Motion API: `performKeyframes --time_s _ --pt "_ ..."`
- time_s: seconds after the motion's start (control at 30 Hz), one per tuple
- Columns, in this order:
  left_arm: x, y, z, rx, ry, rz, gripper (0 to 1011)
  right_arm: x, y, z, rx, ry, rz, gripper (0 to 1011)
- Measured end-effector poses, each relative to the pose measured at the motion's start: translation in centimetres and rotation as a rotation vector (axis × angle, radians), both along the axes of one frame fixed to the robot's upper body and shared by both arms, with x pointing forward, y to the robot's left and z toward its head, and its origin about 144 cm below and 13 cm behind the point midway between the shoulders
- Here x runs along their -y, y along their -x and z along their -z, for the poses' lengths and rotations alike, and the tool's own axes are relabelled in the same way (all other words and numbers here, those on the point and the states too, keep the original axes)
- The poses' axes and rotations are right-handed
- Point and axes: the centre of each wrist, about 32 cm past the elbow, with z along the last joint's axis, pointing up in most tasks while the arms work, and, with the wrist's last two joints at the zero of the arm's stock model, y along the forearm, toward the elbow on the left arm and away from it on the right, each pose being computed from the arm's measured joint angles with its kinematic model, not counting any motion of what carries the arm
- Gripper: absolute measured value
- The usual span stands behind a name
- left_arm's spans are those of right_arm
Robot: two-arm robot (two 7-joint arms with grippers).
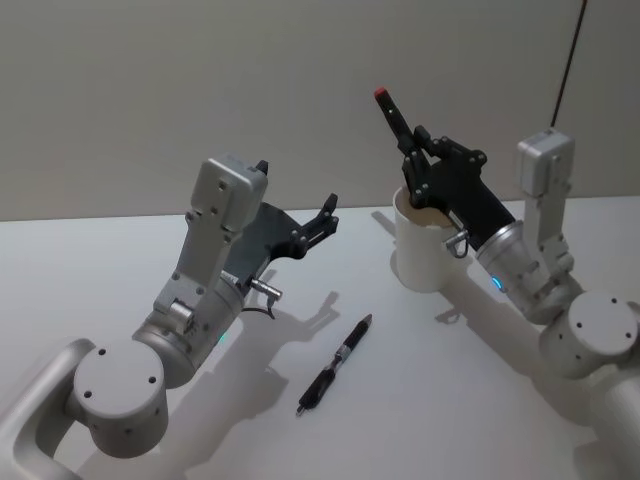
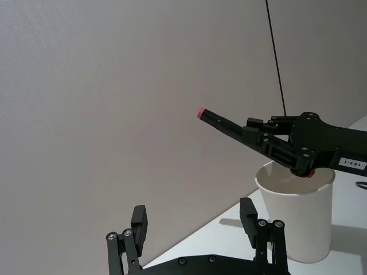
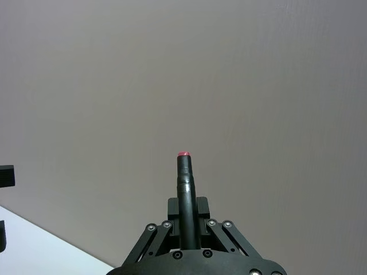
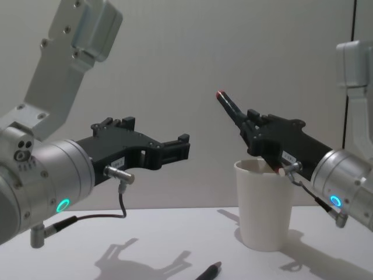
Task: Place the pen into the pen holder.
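Observation:
A black pen [image 1: 393, 115] with red ends is held tilted in my right gripper [image 1: 418, 150], which is shut on it just above the mouth of the pen holder [image 1: 420, 255], a white paper cup. The upper end points up and away; the lower end pokes out below the gripper. The left wrist view shows the pen [image 2: 221, 121] and the right gripper [image 2: 258, 134] over the cup's rim [image 2: 298, 223]. A second dark pen [image 1: 337, 363] lies flat on the table in front of the cup. My left gripper [image 1: 325, 215] hovers open left of the cup, holding nothing.
The white table [image 1: 120, 260] meets a plain grey wall behind. A thin dark cable [image 1: 568, 60] hangs down the wall at the back right. Bare table lies left of and in front of the cup, around the lying pen.

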Motion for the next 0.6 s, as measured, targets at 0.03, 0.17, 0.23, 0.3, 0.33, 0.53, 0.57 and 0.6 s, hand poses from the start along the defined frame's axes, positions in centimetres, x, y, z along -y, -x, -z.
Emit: performKeyframes --time_s 0.03,0.17,0.23,0.3,0.33,0.53,0.57,0.6 --pt "0.00 0.00 0.00 0.000 0.000 0.000 1001 -0.01 -0.02 0.07 -0.002 0.002 0.001 169" --pt "0.00 0.00 0.00 0.000 0.000 0.000 1001 -0.03 -0.06 0.21 -0.007 0.005 0.002 243" --pt "0.00 0.00 0.00 0.000 0.000 0.000 1001 -0.03 -0.08 0.24 -0.008 0.006 0.003 294" --pt "0.00 0.00 0.00 0.000 0.000 0.000 1001 -0.04 -0.08 0.30 -0.010 0.007 0.003 376" --pt "0.00 0.00 0.00 0.000 0.000 0.000 1000 -0.04 -0.09 0.32 -0.010 0.007 0.004 393" --pt "0.00 0.00 0.00 0.000 0.000 0.000 1001 -0.06 -0.12 0.41 -0.013 0.009 0.005 595" --pt "0.00 0.00 0.00 0.000 0.000 0.000 1001 -0.06 -0.13 0.42 -0.014 0.010 0.005 616" --pt "0.00 0.00 0.00 0.000 0.000 0.000 1001 -0.06 -0.13 0.42 -0.014 0.010 0.005 630"
